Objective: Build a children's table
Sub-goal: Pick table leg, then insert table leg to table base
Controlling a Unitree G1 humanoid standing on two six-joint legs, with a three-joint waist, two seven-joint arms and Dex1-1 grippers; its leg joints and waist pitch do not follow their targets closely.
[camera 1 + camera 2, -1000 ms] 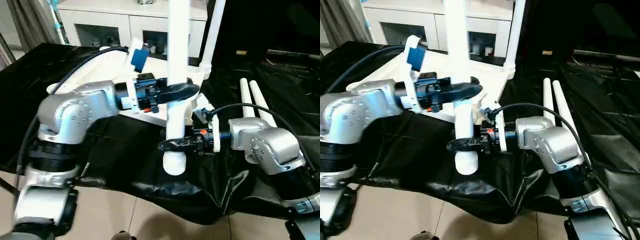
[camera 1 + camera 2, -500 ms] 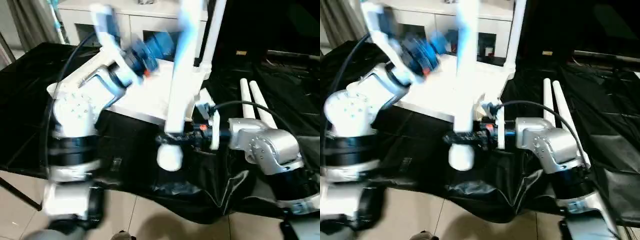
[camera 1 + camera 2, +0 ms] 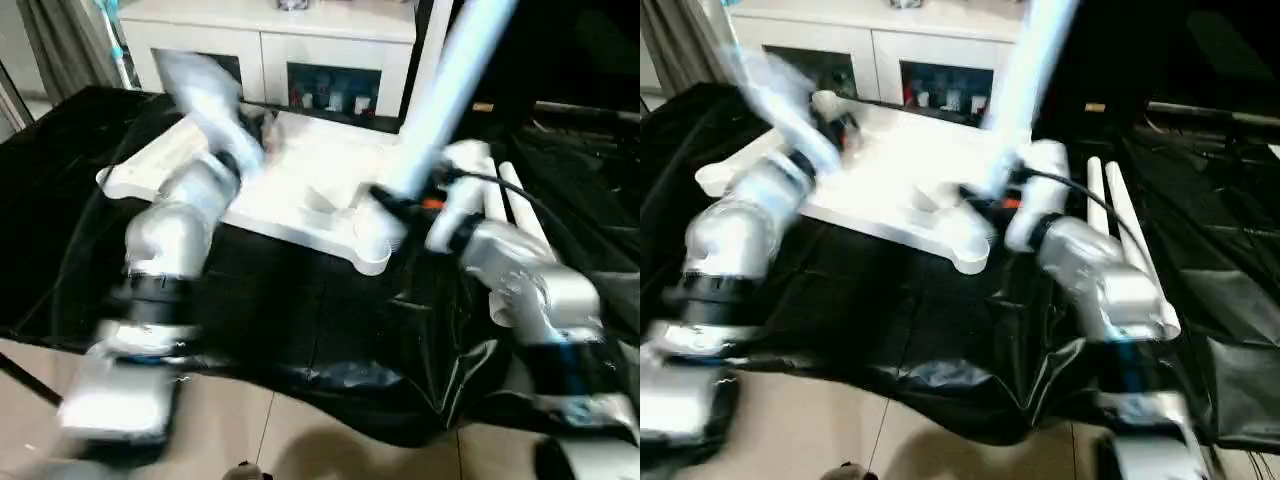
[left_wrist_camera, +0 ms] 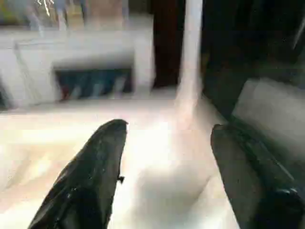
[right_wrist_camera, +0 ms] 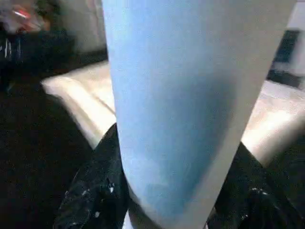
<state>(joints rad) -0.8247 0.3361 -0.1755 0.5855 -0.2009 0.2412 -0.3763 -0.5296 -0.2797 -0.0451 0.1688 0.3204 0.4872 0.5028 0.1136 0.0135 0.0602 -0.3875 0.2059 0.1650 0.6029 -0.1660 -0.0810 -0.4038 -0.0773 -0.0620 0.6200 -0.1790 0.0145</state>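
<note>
The children's table lies as a white tabletop [image 3: 290,195] upside down on black cloth. One white leg [image 4: 190,57] stands upright at its far corner. My right gripper [image 3: 392,205] is shut on another leg [image 3: 445,85], near its thick end. That leg tilts up to the right, its thick end close to the near right corner socket [image 3: 368,250]. In the right wrist view the held leg [image 5: 181,105] sits between both black fingers [image 5: 90,191]. My left gripper [image 4: 169,129] is open over the tabletop with nothing between its fingers. Two more legs [image 3: 508,195] lie on the cloth to the right.
A white cabinet with glass doors [image 3: 260,50] stands right behind the tabletop. The black cloth [image 3: 300,320] covers the work area and hangs over the front edge onto a tiled floor [image 3: 300,440].
My left gripper has let go of the leg and swung back over the tabletop. My right gripper has carried the leg from the front edge to the near right corner, now tilted.
</note>
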